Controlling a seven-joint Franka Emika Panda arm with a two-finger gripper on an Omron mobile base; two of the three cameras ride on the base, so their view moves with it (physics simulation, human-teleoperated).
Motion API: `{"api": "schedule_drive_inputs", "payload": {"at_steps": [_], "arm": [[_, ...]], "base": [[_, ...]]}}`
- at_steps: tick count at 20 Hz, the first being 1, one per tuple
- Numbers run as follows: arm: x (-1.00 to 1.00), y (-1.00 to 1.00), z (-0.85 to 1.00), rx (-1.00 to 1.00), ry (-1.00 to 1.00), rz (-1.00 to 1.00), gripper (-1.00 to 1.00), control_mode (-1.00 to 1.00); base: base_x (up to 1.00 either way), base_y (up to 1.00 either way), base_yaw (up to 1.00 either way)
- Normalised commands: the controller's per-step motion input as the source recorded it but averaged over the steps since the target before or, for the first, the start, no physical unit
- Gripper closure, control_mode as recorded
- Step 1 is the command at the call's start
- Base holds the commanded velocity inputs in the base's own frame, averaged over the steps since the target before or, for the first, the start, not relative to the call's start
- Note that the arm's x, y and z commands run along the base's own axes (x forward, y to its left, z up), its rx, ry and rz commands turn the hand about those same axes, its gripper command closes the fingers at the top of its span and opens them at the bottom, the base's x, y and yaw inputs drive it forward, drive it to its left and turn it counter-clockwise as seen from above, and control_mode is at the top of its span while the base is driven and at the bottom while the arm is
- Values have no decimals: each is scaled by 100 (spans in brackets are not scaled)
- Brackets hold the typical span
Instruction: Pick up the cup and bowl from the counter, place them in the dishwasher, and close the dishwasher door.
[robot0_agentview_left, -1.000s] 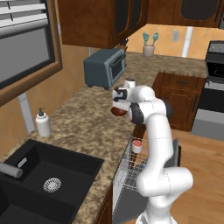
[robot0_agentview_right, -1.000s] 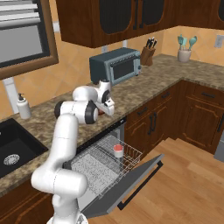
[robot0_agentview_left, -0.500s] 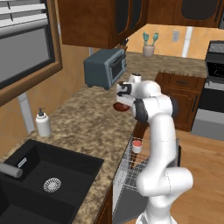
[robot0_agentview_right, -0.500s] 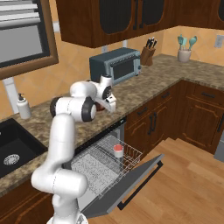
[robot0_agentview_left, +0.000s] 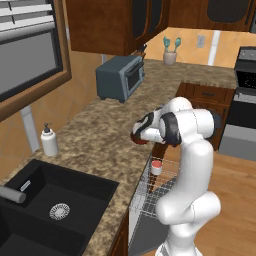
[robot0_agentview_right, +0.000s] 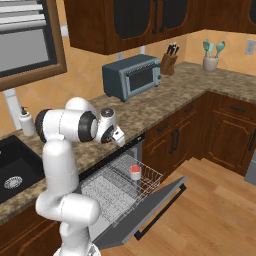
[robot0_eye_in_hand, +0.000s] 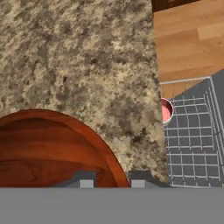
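My gripper sits low over the glossy reddish-brown bowl, one dark finger tip inside the rim and the other just outside it, so the jaws straddle the bowl's wall. The rim runs right between them; I seem to be clamped on it, though the contact itself is cut off at the bottom of the hand view. In the left base view my gripper points down at the bowl near the front edge of the speckled brown granite counter.

A second ago my hand was higher and nearer the blue-grey toaster oven; it has since come down and toward the counter's edge, and my elbow has swung with it. The bowl has moved with my hand.

Below the edge the dishwasher stands open, its dark grey door folded down flat, the pale wire rack pulled out. The small pinkish cup with its red rim stands upright in the rack, unmoved. The white soap dispenser bottle stands by the black sink.
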Motion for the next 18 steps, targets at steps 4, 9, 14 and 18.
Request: {"api": "schedule_drive_inputs", "payload": {"at_steps": [4, 9, 14, 18], "arm": [[-100, -39, 98, 2, -13, 5, 100, -100], [-100, -72, 68, 8, 4, 4, 100, -100], [-11, -43, -19, 0, 37, 22, 100, -100], [0, -50, -39, 2, 13, 48, 100, -100]], "base": [[0, 0, 0], [0, 0, 0], [0, 0, 0], [0, 0, 0]]}}
